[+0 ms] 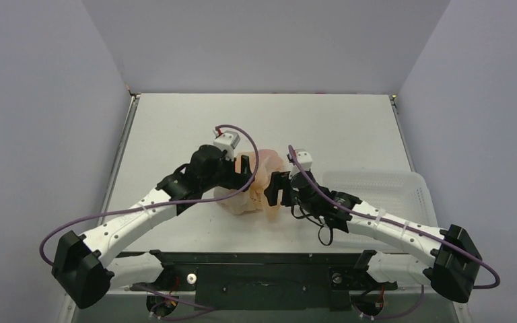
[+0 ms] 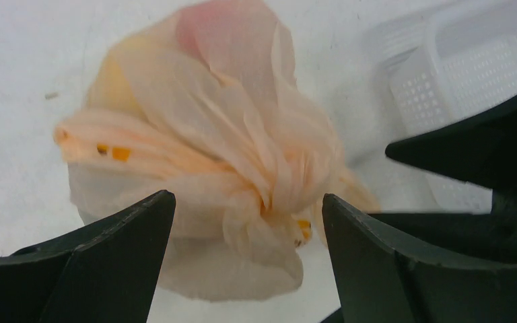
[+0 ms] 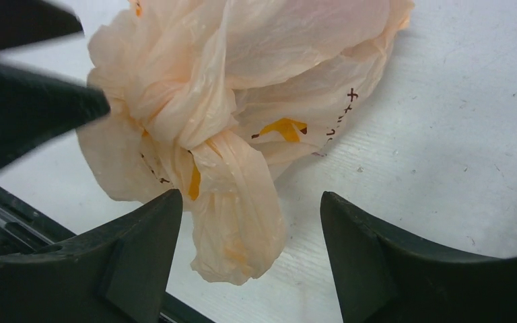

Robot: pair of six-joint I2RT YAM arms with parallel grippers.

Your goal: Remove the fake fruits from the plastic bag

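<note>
Top external view puts the plastic bag [image 1: 254, 188] near the middle of the bench [image 1: 175, 128], lying between the two arms. The left claw [image 1: 244, 166] is over its left-middle and the right claw [image 1: 277, 190] just beside its right side. Both wrist views show the jaws spread wide and holding nothing, with the bag's twisted knot [image 3: 188, 114] straight ahead between the fingertips. Neither arm looks clearly nearer. The fake fruits stay hidden inside; only a pinkish and a yellow tint show through. Loosening that knot seems the crux.
</note>
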